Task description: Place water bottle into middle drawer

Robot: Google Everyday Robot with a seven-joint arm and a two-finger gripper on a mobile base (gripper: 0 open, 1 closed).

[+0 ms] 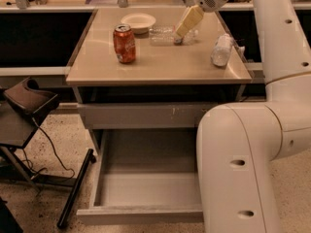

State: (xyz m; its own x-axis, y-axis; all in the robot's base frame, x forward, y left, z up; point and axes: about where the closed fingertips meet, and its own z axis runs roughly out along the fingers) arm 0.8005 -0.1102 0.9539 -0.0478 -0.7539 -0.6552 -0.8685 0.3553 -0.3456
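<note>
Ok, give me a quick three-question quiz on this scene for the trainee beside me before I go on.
1. True or false: the clear ribbed plastic water bottle lies on its side on the tan table top.
2. Where is the gripper? A) at the table top's left edge; B) above the water bottle; C) below the table top.
3. Fill in: the wide grey metal drawer with the plain front, lowest in view, stands pulled ____.
Key: 1 true; 2 B; 3 open.
</note>
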